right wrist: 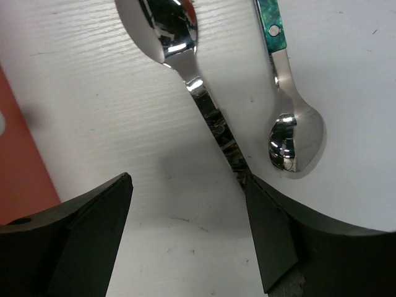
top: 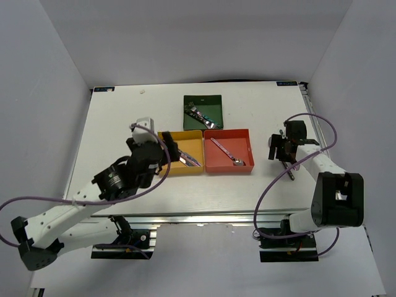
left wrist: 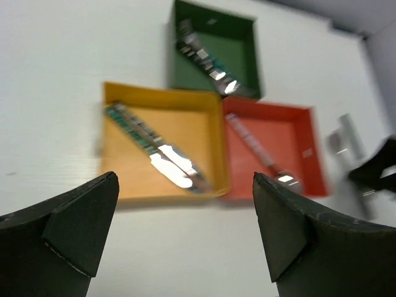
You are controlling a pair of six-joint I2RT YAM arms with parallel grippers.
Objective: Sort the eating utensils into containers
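Note:
Three containers sit mid-table: a dark green tray point(top: 203, 111) point(left wrist: 238, 52) with forks point(left wrist: 204, 55), a yellow-orange tray point(top: 185, 154) point(left wrist: 136, 167) with a teal-handled and a brown-handled knife, and a red tray point(top: 242, 139) point(left wrist: 306, 158) with a pink-handled spoon point(left wrist: 257, 148). My left gripper point(top: 167, 154) point(left wrist: 185, 229) hangs open and empty at the yellow tray's near left edge. At the right, my right gripper point(top: 279, 154) point(right wrist: 189, 179) stands open low over the table. A dark-handled spoon point(right wrist: 207, 108) runs against its right finger point(right wrist: 272, 235). A teal-handled spoon point(right wrist: 297, 139) lies beside it.
The red tray's edge point(right wrist: 21, 167) shows left of my right gripper. The table's right edge point(top: 318, 133) is close to the right arm. A purple cable point(top: 328, 133) loops over that arm.

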